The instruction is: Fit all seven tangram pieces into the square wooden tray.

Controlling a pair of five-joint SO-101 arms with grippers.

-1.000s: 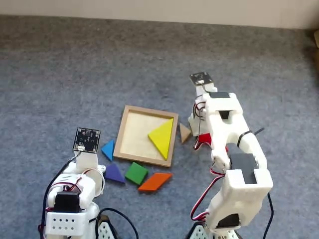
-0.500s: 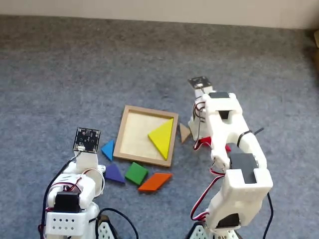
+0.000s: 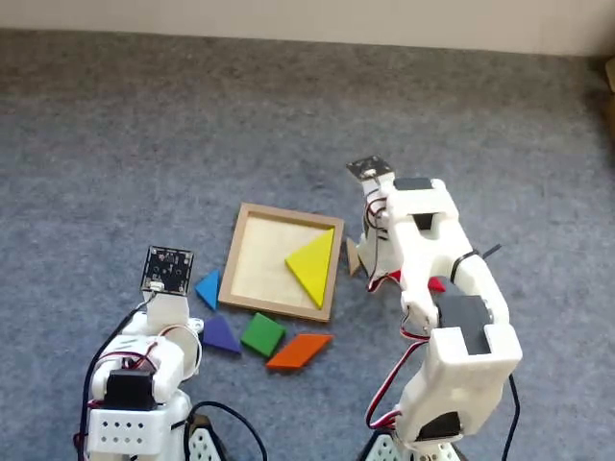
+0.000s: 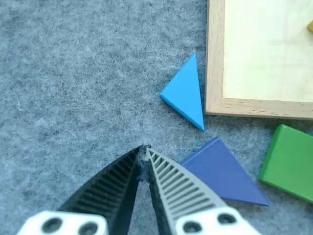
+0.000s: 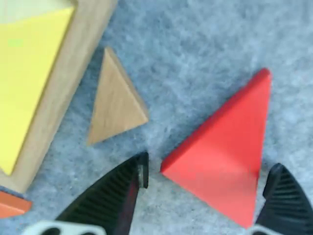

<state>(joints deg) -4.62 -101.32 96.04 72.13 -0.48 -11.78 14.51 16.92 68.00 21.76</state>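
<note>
The right gripper (image 5: 210,172) stands wide open with the red triangle (image 5: 225,156) lying between its fingers. The wooden triangle (image 5: 115,105) sits just beyond one fingertip, and the square wooden tray (image 5: 66,90), holding the yellow triangle (image 5: 27,73), lies past that. The left gripper (image 4: 145,152) is closed on nothing, with the light blue triangle (image 4: 186,93) just ahead of its tips.

— What's in the square wooden tray (image 3: 261,261)?
— Just the yellow triangle (image 3: 315,261), lying flat in its right corner.
— And outside?
— Light blue triangle (image 3: 208,288) just beside the left rim. Purple triangle (image 3: 220,334), green square (image 3: 262,333) and orange parallelogram (image 3: 299,351) along the near edge. Plain wooden triangle (image 5: 115,100) and red triangle (image 5: 230,156) lie to the right.
</note>
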